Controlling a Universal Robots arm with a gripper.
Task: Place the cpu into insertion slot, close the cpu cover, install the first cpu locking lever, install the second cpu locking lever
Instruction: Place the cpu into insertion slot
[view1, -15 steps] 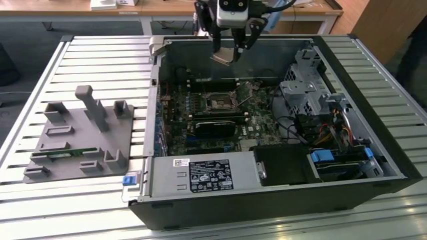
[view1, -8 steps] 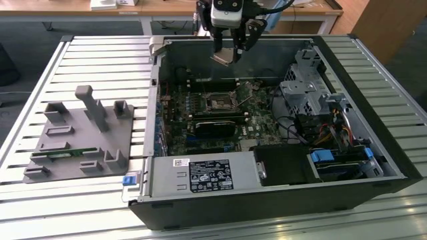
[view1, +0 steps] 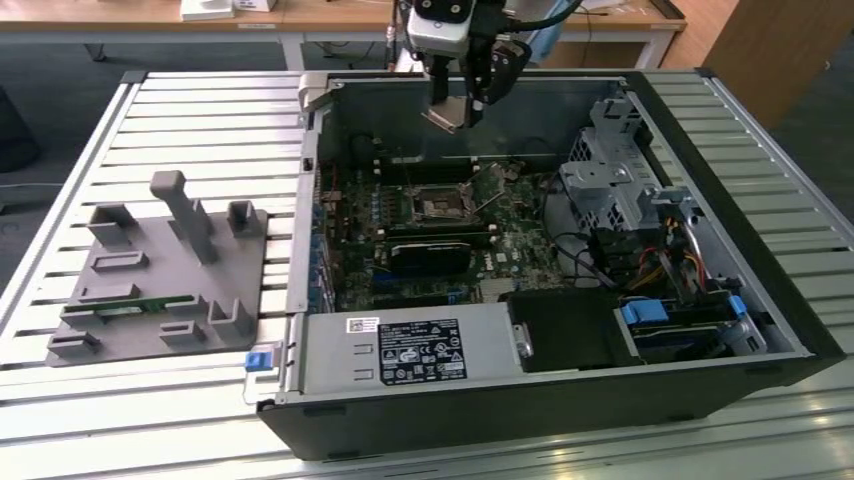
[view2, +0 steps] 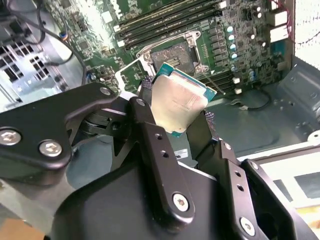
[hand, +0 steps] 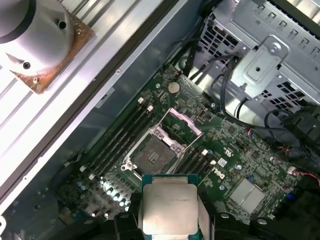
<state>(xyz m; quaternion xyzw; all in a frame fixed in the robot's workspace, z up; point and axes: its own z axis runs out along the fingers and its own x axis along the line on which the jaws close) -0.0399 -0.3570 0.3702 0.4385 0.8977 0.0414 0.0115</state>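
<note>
End effector pinched cpu by edges, hung well clear of bare insertion slot (cpu cover stood open beside it), over open computer case on slatted surface.

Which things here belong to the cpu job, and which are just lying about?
Job in hand: cpu, held in the gripper above the case; insertion slot, empty; cpu cover, open.
Lying about: grey fixture tray beside the case; graphics card; drive cage; power supply.
</note>
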